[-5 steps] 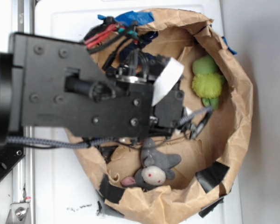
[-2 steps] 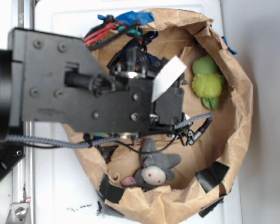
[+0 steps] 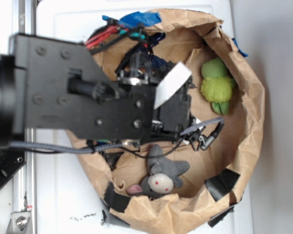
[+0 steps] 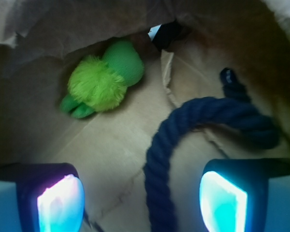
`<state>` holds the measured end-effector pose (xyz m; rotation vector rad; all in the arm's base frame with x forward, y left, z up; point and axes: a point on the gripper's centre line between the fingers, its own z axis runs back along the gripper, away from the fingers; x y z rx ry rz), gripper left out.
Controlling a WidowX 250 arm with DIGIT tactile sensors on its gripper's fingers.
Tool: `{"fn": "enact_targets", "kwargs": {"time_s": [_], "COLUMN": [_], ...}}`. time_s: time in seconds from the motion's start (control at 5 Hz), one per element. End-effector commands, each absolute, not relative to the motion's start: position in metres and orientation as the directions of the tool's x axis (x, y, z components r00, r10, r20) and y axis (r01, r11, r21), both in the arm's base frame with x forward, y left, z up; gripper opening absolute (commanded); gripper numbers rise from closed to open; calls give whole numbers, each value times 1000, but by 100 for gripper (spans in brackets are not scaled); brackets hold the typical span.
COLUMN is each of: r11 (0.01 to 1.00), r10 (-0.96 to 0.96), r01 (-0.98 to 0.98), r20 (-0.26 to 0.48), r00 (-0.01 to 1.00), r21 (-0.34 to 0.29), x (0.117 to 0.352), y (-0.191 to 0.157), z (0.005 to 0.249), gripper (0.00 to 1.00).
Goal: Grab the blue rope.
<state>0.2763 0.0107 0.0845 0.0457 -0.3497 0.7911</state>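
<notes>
Gripper (image 4: 140,203) is held wide open, nothing gripped. Thick twisted navy blue rope (image 4: 183,140) is seen arcing across the creased brown paper bag floor (image 4: 106,140), between the glowing fingertips (image 4: 60,203). Fuzzy green toy (image 4: 104,79) lies beyond.

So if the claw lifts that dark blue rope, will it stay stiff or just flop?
Probably flop: the blue rope already lies in a loose arch on the paper, so its ends would likely droop. Its thick twisted strands look grippy rather than slippery. The gripper stands open around it, so it may be pinched mid-length.
</notes>
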Motion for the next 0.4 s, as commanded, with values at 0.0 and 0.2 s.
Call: {"fn": "enact_targets", "kwargs": {"time_s": [0.0,0.2], "r11": [619,590], "r10": [779,804], "r01": [-765,-791], "r20": [259,206], "r00": [571,558], "r21": [-175,-161], "x": [285,290], "y": [47,51], "z": [72,69], "gripper": [100,100]}}
